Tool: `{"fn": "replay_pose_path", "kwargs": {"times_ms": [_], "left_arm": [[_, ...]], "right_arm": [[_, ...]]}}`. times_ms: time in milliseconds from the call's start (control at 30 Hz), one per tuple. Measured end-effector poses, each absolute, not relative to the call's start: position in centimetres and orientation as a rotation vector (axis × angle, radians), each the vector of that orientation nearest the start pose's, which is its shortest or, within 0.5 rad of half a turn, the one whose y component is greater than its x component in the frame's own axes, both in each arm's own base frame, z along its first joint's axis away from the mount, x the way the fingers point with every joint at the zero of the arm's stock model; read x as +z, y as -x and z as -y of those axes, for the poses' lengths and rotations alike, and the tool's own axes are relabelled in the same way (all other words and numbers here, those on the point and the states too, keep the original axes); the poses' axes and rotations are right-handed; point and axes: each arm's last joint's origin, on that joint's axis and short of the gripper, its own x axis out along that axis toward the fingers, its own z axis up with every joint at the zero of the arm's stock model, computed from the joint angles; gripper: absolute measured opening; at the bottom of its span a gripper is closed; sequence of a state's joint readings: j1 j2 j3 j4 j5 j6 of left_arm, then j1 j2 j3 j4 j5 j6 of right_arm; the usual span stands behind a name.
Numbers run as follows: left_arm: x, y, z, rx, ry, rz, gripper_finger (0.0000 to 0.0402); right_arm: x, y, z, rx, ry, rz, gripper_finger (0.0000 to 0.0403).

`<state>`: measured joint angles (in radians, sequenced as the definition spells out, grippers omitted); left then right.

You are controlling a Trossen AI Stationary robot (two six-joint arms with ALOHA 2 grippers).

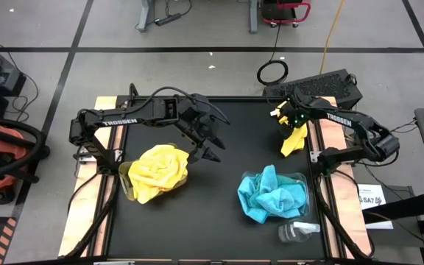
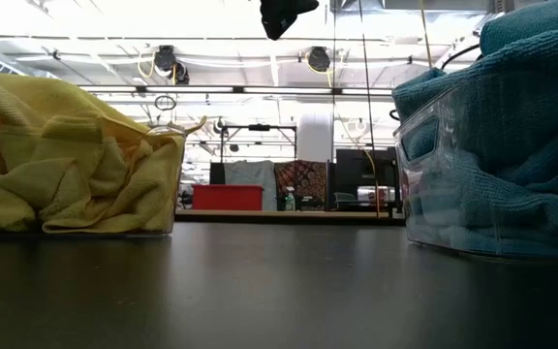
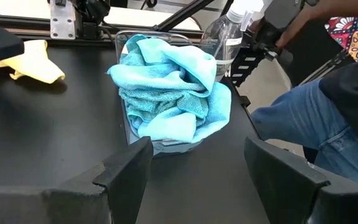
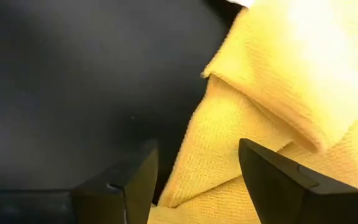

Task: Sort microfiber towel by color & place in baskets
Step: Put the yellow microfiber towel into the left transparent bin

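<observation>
- Towels sorted so far: I see bright yellow fuzzy microfiber towels heaped and crumpled in the clear plastic rectangular basket on the left, spilling over its rim.
- Turquoise blue microfiber towels fill the second clear plastic basket on the right half of the black table top, bunched in soft folds above its rim.
- One loose yellow microfiber towel lies crumpled at the table's far right edge, well apart from both baskets.
- My right gripper sits right over that loose towel, its fingers parted with the cloth's hemmed fold just ahead of them; I cannot tell if they touch it, and nothing is gripped.
- My left gripper hangs above the table just beside the yellow basket, jaws wide apart and empty.
- A small clear plastic bottle stands upright near the blue basket.
- A person's blue-jeaned leg shows beside the table.
</observation>
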<state>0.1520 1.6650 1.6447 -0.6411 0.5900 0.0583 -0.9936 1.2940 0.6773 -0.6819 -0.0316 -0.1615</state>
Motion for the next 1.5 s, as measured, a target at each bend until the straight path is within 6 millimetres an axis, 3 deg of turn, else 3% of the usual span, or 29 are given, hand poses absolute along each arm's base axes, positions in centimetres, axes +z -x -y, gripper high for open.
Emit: {"fn": "replay_pose_path", "kwargs": {"times_ms": [633, 767, 900, 1033, 1267, 1500], "left_arm": [[36.5, -36.2, -3.9, -0.445, 0.167, -0.6, 0.0267], [36.5, -36.2, -3.8, -0.45, 0.159, -0.599, 0.0267], [36.5, -36.2, -3.8, -0.45, 0.159, -0.598, 0.0267], [36.5, -36.2, -3.9, -0.437, 0.154, -0.6, 0.0267], [36.8, -36.4, -5.0, -0.361, 0.119, -0.561, 0.0267], [37.6, -37.1, -6.6, -0.272, 0.027, -0.43, 0.0267]], "right_arm": [[14.8, -13.3, 17.1, -0.724, -0.574, -1.333, 0.0168], [14.4, -13.6, 16.8, -0.7, -0.579, -1.357, 0.0119], [14.3, -13.9, 16.6, -0.647, -0.592, -1.347, 0.0026], [14.6, -14.1, 16.4, -0.613, -0.598, -1.336, 0.0007], [17.6, -15.0, 16.5, -0.497, -0.655, -1.274, 0.0001], [24.3, -16.3, 16.0, -0.374, -0.571, -1.174, 0.0001]]}}
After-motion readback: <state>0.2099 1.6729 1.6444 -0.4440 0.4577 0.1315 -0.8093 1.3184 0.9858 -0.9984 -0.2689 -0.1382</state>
